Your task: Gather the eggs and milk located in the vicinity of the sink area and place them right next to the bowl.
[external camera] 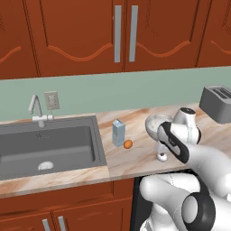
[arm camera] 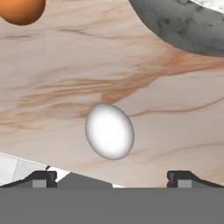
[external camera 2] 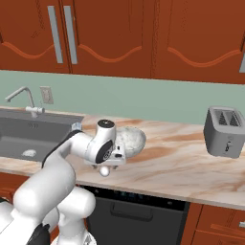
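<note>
White egg (arm camera: 109, 131): lying free on desk (arm camera: 175, 113) under wide-open, empty gripper (arm camera: 111, 179), bowl (arm camera: 183, 22) at 1 o'clock, near. Orange egg (arm camera: 21, 9): 11 o'clock, near milk (external camera: 118, 132) beside sink (external camera: 47, 146); likely uncollected.

This is a kitchen. Dark red-brown wall cupboards (external camera: 113, 31) hang up high, and their doors have long grey handles (external camera: 117, 34). Under them the wall (external camera: 135, 92) is pale green. A small grey socket plate (external camera: 51, 100) sits on that wall. The worktop (external camera 2: 191, 162) is light stone with brown and orange swirls. A grey toaster (external camera 2: 224, 131) with two slots stands on it near the wall. Below the worktop are more red-brown cupboard doors (external camera: 67, 212) and a dark dishwasher front (external camera 2: 139, 213) with a long handle.
</note>
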Tool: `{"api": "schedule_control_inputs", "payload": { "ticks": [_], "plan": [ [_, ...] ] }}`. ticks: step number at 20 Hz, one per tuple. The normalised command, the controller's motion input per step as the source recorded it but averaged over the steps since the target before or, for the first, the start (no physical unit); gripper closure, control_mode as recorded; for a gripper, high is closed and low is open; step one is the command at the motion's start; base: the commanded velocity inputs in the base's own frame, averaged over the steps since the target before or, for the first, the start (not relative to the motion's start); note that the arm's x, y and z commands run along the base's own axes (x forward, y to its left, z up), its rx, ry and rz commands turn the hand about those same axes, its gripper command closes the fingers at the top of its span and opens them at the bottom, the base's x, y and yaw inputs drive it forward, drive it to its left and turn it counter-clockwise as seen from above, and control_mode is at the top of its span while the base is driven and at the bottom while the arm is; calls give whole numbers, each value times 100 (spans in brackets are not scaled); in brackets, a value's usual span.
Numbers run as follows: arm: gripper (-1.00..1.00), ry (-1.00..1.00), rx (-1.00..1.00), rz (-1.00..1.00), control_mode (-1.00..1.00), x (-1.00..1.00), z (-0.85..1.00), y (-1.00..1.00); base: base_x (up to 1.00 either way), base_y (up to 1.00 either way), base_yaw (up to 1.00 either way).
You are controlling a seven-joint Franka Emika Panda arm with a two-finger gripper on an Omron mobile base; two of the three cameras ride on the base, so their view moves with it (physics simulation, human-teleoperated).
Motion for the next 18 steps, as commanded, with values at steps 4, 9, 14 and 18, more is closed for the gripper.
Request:
{"api": "schedule_control_inputs", "payload": {
  "ticks": [4,9,14,18],
  "plan": [
    [-100,0,0,2,-100,7,-19,6,0,0,0],
    [-100,0,0,2,-100,13,-9,3,0,0,0],
    [-100,0,0,1,-100,13,-1,0,0,0,0],
    [-100,0,0,0,-100,4,-6,0,0,0,0]
  ]
}}
